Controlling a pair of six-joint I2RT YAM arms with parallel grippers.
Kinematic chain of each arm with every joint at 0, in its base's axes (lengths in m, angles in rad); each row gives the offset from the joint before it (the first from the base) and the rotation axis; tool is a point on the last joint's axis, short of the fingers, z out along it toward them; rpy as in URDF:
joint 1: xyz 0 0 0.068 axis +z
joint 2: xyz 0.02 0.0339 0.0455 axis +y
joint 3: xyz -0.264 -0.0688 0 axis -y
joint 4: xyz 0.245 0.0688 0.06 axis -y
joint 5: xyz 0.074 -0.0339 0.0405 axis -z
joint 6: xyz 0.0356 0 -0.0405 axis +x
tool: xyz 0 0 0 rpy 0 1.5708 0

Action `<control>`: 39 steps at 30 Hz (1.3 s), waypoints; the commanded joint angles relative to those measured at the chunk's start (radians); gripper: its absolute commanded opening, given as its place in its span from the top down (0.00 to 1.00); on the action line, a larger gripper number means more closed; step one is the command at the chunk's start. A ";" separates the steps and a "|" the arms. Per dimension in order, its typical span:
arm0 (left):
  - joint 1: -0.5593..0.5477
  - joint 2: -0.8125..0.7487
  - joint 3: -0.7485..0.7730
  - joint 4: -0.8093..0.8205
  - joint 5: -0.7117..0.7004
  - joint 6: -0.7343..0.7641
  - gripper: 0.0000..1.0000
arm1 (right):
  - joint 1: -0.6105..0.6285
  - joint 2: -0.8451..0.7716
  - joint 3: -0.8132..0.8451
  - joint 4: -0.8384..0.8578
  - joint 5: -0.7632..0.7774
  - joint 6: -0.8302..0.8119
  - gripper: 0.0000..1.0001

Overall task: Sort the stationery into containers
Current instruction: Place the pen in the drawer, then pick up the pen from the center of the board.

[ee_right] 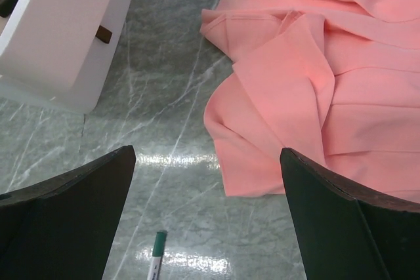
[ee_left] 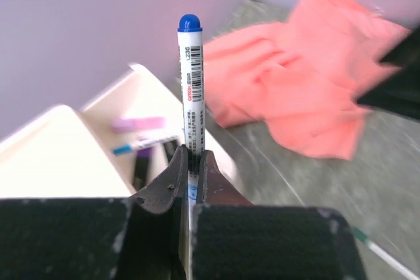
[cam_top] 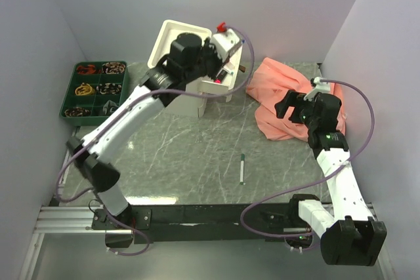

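Note:
My left gripper point(ee_left: 191, 159) is shut on a thin white pen with a blue cap point(ee_left: 191, 90), which stands up between the fingers. It hangs over an open drawer point(ee_left: 111, 103) of the cream-white cabinet point(cam_top: 180, 73). Inside the drawer lie a pink highlighter point(ee_left: 138, 124), a blue-capped pen point(ee_left: 141, 142) and something purple. In the top view the left gripper point(cam_top: 222, 65) is at the cabinet's right side. A green-capped white pen point(cam_top: 242, 168) lies on the table. My right gripper point(ee_right: 207, 154) stands open and empty above the table, with the green-capped pen point(ee_right: 156, 248) off to its front left.
A crumpled pink cloth point(cam_top: 282, 96) covers the table's back right, right of the cabinet. A green compartment tray point(cam_top: 95, 90) with rubber bands stands at the back left. A small red piece point(cam_top: 222, 27) shows on the left gripper's wrist camera. Walls close in the sides and back.

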 commanded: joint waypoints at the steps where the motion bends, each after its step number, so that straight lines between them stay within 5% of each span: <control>1: 0.066 0.182 0.165 0.017 -0.025 0.021 0.99 | -0.010 0.010 0.011 0.029 -0.022 0.020 0.00; 6: 0.120 0.360 0.360 0.047 -0.032 0.041 0.96 | -0.010 0.007 0.008 0.018 -0.070 0.069 0.00; 15: 0.145 0.382 0.365 0.155 -0.075 0.031 0.31 | -0.001 0.001 -0.051 -0.034 -0.137 0.081 0.00; 19: 0.145 0.279 0.306 0.214 -0.106 0.009 0.24 | 0.080 0.016 -0.066 -0.062 -0.119 0.024 0.00; 31: 0.189 -0.302 -0.342 0.364 -0.419 0.064 0.02 | 0.430 0.182 -0.134 -0.112 0.037 0.093 0.00; 39: 0.413 -0.529 -0.606 0.316 -0.407 -0.012 0.02 | 0.508 0.412 -0.043 -0.224 0.163 0.187 0.03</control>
